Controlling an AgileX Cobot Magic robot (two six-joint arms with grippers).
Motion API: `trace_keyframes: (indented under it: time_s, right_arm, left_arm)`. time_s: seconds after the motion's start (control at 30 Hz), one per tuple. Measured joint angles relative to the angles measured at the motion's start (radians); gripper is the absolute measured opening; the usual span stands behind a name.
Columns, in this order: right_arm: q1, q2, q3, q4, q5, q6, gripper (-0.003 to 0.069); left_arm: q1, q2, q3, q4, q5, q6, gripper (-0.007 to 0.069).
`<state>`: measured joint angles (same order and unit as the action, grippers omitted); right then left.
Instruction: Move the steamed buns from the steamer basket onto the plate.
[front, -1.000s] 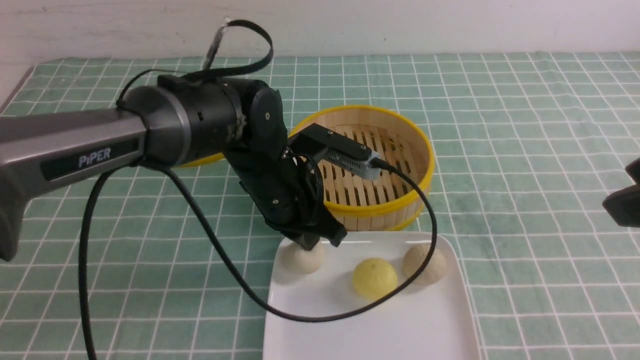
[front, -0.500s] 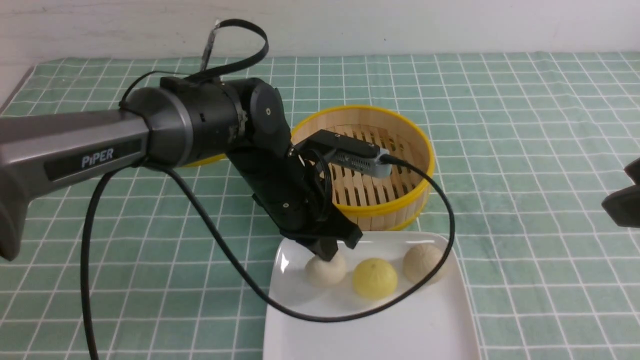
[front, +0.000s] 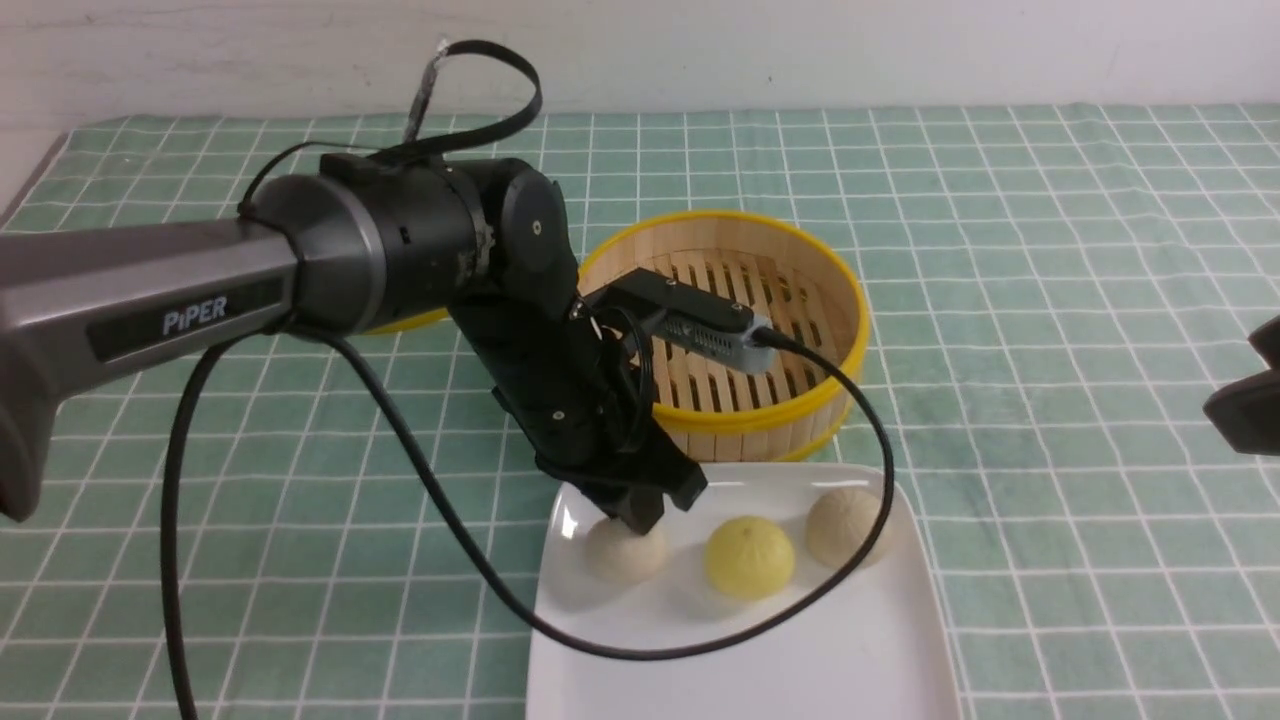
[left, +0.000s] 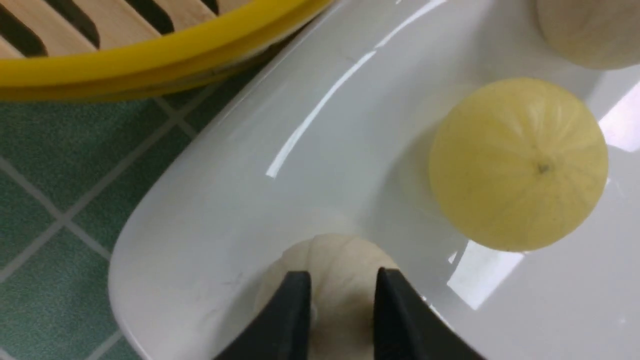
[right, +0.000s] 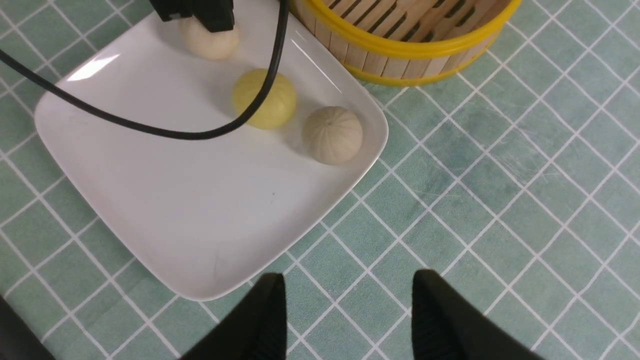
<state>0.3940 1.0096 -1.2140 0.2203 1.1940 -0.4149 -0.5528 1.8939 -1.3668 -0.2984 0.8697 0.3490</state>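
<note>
Three steamed buns lie in a row on the white plate (front: 750, 670): a pale one (front: 622, 558), a yellow one (front: 750, 557) and another pale one (front: 848, 527). My left gripper (front: 640, 520) points down onto the leftmost pale bun (left: 340, 260). Its jaws stand apart astride the bun's top, and the bun rests on the plate (left: 310, 150). The steamer basket (front: 760, 420) behind the plate shows only its bare slatted floor. My right gripper (right: 345, 285) hangs open over the cloth beside the plate (right: 175, 200), holding nothing.
A black cable (front: 700, 645) from the left wrist loops over the plate in front of the buns. A yellow-rimmed lid (front: 400, 322) peeks from behind the left arm. Green checked cloth (front: 1050, 300) covers the table; a white wall stands behind.
The left gripper shifted the pale bun a little on the plate. Its jaws have parted. The right arm has not moved.
</note>
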Motion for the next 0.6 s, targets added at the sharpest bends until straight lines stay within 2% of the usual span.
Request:
trace_keyframes:
  time_s: [0.17, 0.27, 0.47, 0.6]
  right_arm:
    - [0.0, 0.0, 0.0, 0.0, 0.0, 0.0, 0.0358]
    - [0.0, 0.0, 0.0, 0.0, -0.001, 0.0, 0.0358]
    - [0.0, 0.0, 0.0, 0.0, -0.038, 0.0, 0.0358]
    - [0.0, 0.0, 0.0, 0.0, -0.106, 0.0, 0.0358]
  left_arm:
    - [0.0, 0.0, 0.0, 0.0, -0.009, 0.0, 0.0395]
    - [0.0, -0.001, -0.004, 0.0, -0.003, -0.001, 0.0444]
    - [-0.001, -0.079, -0.076, 0.041, 0.012, -0.039, 0.0467]
    - [-0.001, -0.204, -0.187, 0.135, 0.015, -0.108, 0.0467]
